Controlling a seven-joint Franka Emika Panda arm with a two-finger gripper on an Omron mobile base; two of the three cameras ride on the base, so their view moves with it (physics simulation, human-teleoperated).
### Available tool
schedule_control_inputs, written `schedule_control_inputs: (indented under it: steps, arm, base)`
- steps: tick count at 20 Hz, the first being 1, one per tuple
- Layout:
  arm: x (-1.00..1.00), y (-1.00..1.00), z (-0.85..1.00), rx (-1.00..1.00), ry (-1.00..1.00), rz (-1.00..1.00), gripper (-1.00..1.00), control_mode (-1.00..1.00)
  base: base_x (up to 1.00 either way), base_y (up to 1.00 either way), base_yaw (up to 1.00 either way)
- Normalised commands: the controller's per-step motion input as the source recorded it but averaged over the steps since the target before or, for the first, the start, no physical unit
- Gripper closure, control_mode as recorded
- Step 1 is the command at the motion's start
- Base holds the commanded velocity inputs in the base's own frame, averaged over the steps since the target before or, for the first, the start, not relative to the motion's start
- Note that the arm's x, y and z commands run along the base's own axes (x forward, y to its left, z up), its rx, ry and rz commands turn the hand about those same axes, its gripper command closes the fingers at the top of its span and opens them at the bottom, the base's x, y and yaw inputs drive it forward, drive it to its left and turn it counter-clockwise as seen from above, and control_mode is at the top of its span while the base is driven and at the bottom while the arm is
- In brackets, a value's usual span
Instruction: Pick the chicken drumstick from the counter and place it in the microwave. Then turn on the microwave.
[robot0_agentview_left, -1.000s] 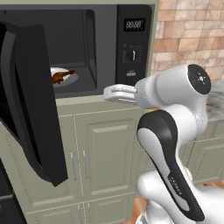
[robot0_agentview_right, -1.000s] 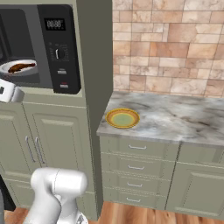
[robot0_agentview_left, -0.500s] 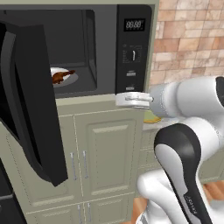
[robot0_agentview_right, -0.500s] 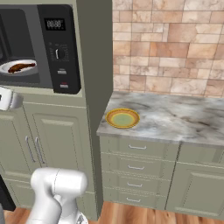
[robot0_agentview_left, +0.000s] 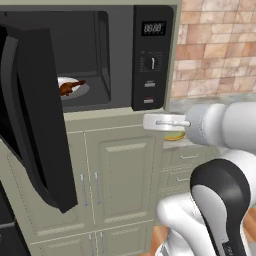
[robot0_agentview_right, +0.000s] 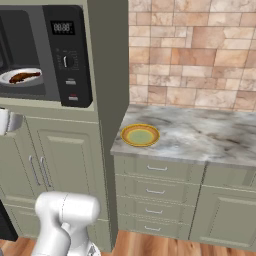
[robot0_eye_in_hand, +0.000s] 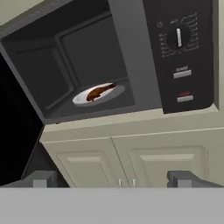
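1. Lying on the white turntable plate (robot0_eye_in_hand: 98, 95) inside the microwave (robot0_agentview_left: 100, 55), the chicken drumstick (robot0_eye_in_hand: 99, 91) is seen with its thin bone end toward the right in the hand view.
2. The microwave door (robot0_agentview_left: 35, 115) is swung wide open to the left.
3. The gripper (robot0_eye_in_hand: 111, 179) is held below the microwave's front edge, before the beige cabinet doors (robot0_agentview_left: 122, 175); the jaws are spread fully, with nothing held.
4. A yellow-green plate (robot0_agentview_right: 140, 135) is set on the counter (robot0_agentview_right: 200, 137), far right of the microwave.

Microwave (robot0_agentview_left: 100, 55) mouth open, door (robot0_agentview_left: 35, 115) swung left.
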Motion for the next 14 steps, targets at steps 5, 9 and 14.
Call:
schedule_control_inputs:
  steps: [5, 9, 14]
  arm:
    - [-0.37, -0.14, 0.1, 0.0, -0.08, 0.02, -1.0, -1.0]
    - [-0.39, -0.1, 0.05, 0.0, -0.08, 0.02, -1.0, -1.0]
    - [-0.4, -0.03, 0.0, 0.0, -0.09, 0.03, -1.0, -1.0]
  base:
    - [0.0, 0.0, 0.0]
    - [0.0, 0.0, 0.0]
    - [0.0, 0.0, 0.0]
